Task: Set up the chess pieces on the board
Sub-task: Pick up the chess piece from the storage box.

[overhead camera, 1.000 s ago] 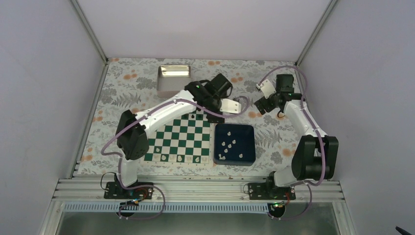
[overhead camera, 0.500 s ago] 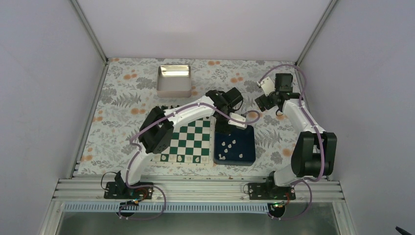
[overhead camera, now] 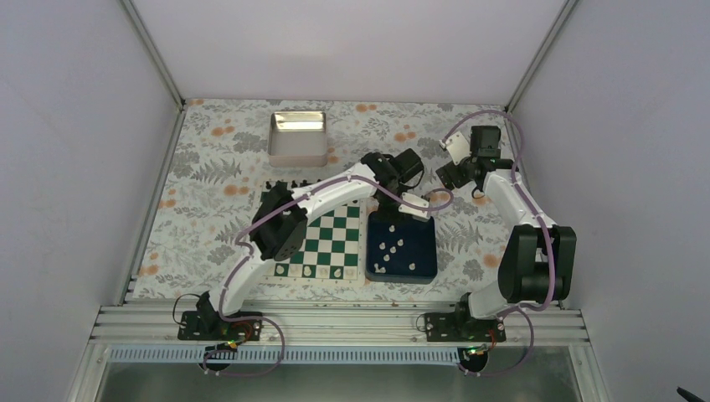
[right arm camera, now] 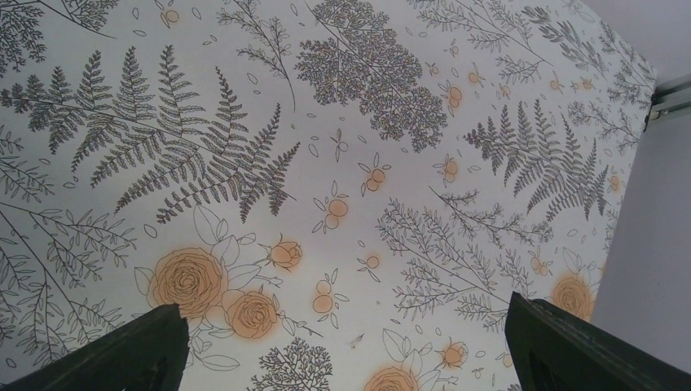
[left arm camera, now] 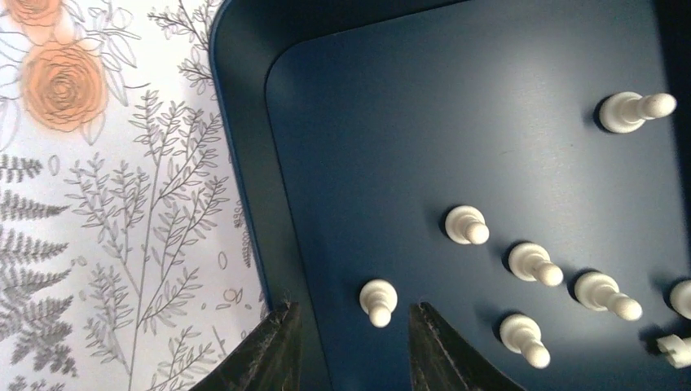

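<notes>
**Near edge**
- Board: green and white squares, flat on the floral tablecloth, left of centre. The left arm crosses over it.
- White chess pieces, board lot: several on the board's nearest row; too small to tell which kinds.

**Middle**
- Dark blue tray: just right of the board, edges close together.
- White chess pieces, tray lot: loose and scattered on the tray floor. The left wrist view shows about eight, mostly pawns; whether upright or lying cannot be told.
- Left gripper: over the tray's far edge. In its own view the jaws stand partly apart, one finger overlapping the tray wall and the other over the tray floor. One white pawn sits between them, a sliver of blue showing on each side of it; nothing clamped.

**Far**
- Black pieces: a row along the board's far edge.
- Metal tin: rectangular, far left, just beyond the board with a narrow gap between.
- Right gripper: far right, beyond the tray. In its own view the jaws are spread wide over bare tablecloth, holding nothing.
</notes>
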Robot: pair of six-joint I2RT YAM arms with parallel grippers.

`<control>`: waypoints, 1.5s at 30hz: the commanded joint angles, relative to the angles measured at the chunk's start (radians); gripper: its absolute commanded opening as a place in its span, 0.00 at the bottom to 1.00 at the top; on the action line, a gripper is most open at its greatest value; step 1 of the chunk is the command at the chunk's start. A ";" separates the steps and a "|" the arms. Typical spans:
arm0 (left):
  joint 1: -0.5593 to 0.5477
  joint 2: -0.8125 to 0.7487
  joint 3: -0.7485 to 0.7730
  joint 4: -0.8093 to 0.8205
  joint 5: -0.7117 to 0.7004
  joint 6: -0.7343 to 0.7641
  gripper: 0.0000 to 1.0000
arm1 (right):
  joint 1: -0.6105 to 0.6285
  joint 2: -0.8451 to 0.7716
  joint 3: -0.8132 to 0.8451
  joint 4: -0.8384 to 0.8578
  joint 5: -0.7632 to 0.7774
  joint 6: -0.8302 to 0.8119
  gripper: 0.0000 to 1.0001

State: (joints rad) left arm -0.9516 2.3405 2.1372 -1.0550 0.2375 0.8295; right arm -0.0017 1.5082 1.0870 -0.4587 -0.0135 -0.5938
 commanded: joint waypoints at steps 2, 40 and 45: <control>-0.018 0.051 0.028 -0.028 -0.009 0.014 0.34 | -0.004 -0.006 -0.007 0.019 -0.002 0.008 1.00; -0.039 0.074 -0.024 0.023 -0.118 -0.004 0.14 | -0.004 -0.003 -0.005 -0.008 -0.043 -0.005 1.00; -0.040 0.056 -0.040 0.035 -0.134 -0.007 0.06 | -0.004 -0.006 -0.005 -0.010 -0.045 -0.005 1.00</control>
State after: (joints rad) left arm -0.9810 2.4172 2.1189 -1.0325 0.1215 0.8234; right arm -0.0017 1.5082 1.0863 -0.4690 -0.0422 -0.5976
